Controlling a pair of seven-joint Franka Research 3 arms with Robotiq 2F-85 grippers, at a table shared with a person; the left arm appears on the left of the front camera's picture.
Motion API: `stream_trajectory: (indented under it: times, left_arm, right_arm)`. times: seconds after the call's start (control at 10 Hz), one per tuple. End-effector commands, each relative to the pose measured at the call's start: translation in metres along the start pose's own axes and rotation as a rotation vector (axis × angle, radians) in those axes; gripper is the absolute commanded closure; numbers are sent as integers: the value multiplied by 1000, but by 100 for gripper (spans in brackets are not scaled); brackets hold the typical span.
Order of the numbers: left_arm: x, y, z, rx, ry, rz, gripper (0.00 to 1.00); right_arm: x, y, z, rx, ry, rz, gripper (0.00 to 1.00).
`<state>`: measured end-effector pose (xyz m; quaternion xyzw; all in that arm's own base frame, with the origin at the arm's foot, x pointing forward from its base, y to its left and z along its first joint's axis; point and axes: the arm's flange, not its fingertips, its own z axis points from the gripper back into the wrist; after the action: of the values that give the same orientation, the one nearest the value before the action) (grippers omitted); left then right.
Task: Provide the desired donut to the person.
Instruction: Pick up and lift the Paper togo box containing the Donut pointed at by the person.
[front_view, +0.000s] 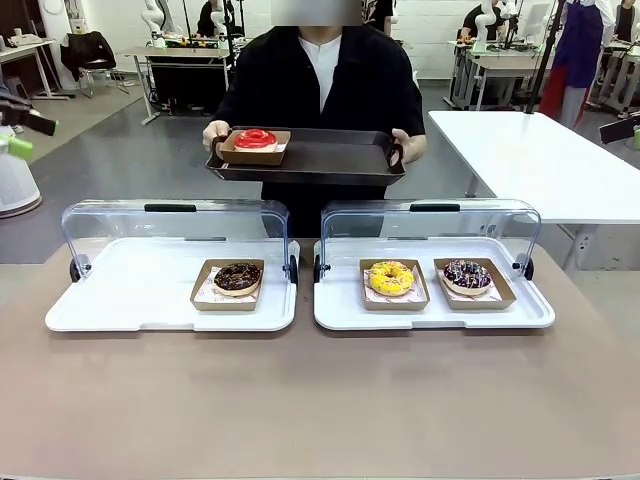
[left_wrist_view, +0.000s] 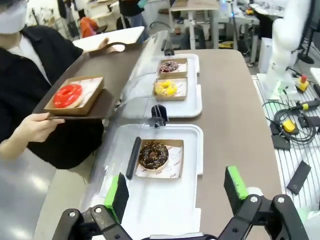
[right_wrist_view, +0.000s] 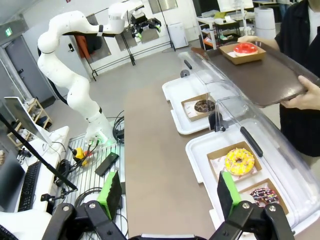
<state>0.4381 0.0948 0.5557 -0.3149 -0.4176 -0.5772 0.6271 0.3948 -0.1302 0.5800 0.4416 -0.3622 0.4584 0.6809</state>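
Now, raised clear lids (front_view: 170, 226) stand between the donuts (front_view: 391, 278) and the person (front_view: 372, 85).

brown table (front_view: 320, 400): two white display trays directly on it, left tray (front_view: 130, 290) and right tray (front_view: 430, 316), side by side, narrow gap, both hinged open

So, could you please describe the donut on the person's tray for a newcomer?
Across the table, the person holds a dark tray. At its end on the robot's left, in a brown box, sits the donut, the only red-glazed one.
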Motion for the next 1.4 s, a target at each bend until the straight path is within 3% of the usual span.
stream_trajectory:
  times: [0.0,0.5,1.3]
  left_arm:
    - [-3,15,12,-1,-44,-55,0]
    - [12,50,22,5,24,34,0]
    - [10,51,16,12,25,30,0]
  right_arm:
    - [2,0,-1,5,-13,8,0]
    - [2,0,-1,5,-13,8,0]
    - [2,0,-1,5,-13,8,0]
